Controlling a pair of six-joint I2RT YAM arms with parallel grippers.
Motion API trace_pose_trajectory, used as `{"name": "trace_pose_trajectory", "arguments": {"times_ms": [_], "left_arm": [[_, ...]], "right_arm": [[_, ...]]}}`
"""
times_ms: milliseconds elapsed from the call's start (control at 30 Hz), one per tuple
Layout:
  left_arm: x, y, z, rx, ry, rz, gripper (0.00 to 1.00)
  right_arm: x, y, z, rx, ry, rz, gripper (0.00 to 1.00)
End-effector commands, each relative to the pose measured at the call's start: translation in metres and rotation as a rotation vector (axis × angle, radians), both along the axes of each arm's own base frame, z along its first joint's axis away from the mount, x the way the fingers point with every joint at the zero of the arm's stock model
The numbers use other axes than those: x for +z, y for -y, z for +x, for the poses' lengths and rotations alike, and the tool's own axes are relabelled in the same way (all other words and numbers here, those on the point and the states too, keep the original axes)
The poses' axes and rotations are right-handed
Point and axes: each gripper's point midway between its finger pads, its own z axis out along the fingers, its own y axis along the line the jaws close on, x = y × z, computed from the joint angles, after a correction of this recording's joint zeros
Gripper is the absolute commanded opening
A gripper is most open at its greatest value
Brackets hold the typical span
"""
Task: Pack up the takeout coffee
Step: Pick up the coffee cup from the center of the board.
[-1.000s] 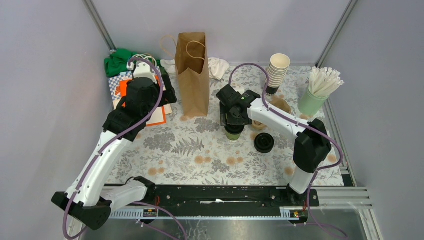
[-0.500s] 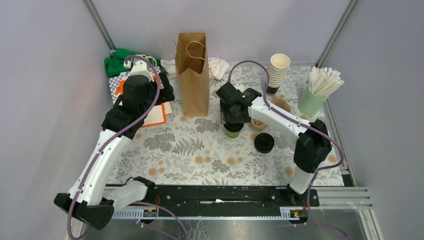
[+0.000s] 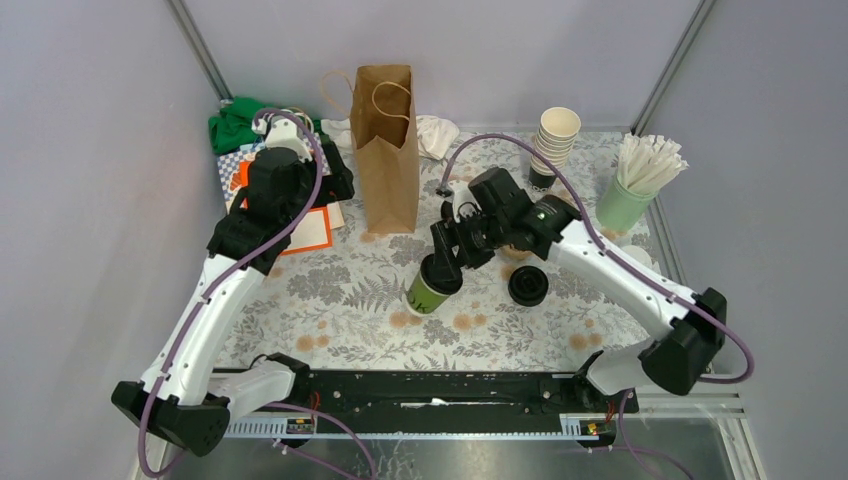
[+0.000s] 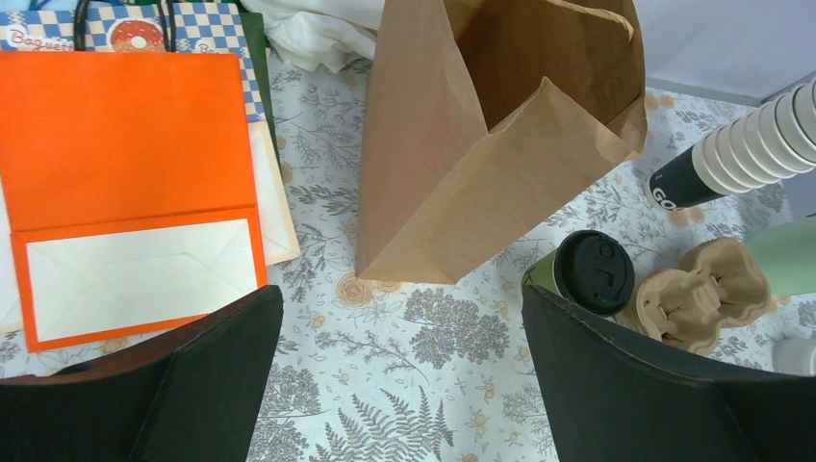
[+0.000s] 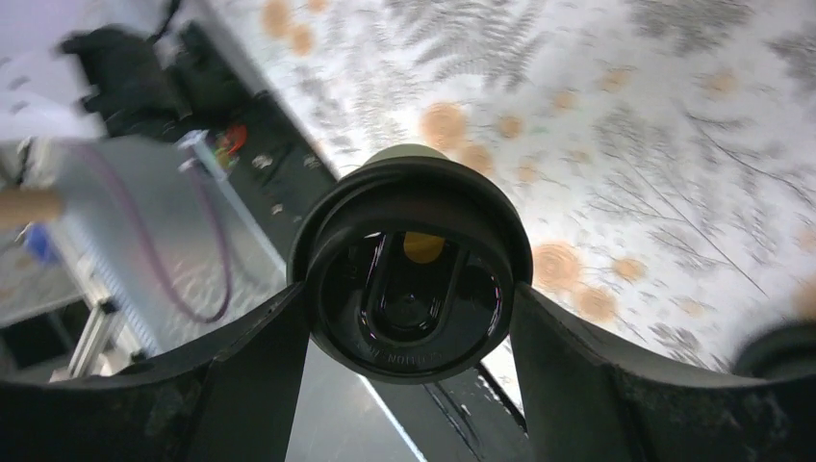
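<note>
The right fingers (image 5: pixel 250 375) pinch the tilted cup (image 3: pixel 425 297) near its top. Stand it straight, then lower it slowly into the bag (image 3: pixel 388 150). The left fingers (image 4: pixel 212 375) are spread.

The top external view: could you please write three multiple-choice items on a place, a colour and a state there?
1. Where does the pale green cup of white sticks stand?
A. At the far right corner of the floral table
B. Inside the brown paper bag
C. Beside the arm bases

2. What colour is the round plastic lid on the small dark-green paper cup?
A. White
B. Black
C. Orange

3. How is that cup placed?
A. Upright on the table
B. Lying in the bag
C. Tilted, gripped by the right tool

1 A: it shows at the upper right.
2 B: the right wrist view shows it black.
3 C: the tool clamps it, leaning.
</note>
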Motion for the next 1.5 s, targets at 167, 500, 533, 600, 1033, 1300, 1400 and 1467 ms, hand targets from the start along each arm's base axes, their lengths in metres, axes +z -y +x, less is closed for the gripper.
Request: {"name": "trace_pose_trajectory", "arguments": {"times_ms": [167, 500, 533, 600, 1033, 1300, 1400, 1467], "left_arm": [[0.007, 0.007, 0.005, -0.029, 0.045, -0.045, 0.99], [0.008, -0.003, 0.006, -0.002, 0.047, -0.039, 0.99], [0.011, -0.004, 0.008, -0.001, 0.05, -0.042, 0.99], [0.021, -0.003, 0.012, -0.007, 0.063, -0.053, 0.99], [0.079, -0.005, 0.081, 0.048, 0.131, -0.062, 0.88], [0.075, -0.001, 0.129, 0.079, 0.071, -0.008, 0.73], [0.067, -0.003, 0.142, 0.101, 0.056, 0.006, 0.72], [0.062, -0.003, 0.148, 0.112, 0.04, 0.014, 0.71]], "right_arm": [[0.073, -0.031, -0.051, 0.411, 0.129, 0.404, 0.61], [0.017, 0.018, 0.025, -0.039, 0.186, -0.078, 0.51], [0.006, 0.026, 0.03, -0.082, 0.168, -0.15, 0.49], [-0.007, 0.044, 0.034, -0.146, 0.147, -0.269, 0.48], [-0.015, 0.066, 0.043, -0.288, 0.163, -0.362, 0.48], [0.007, 0.073, 0.05, -0.362, 0.228, -0.327, 0.48], [0.02, 0.076, 0.054, -0.393, 0.268, -0.299, 0.47], [0.029, 0.079, 0.056, -0.414, 0.297, -0.283, 0.47]]}}
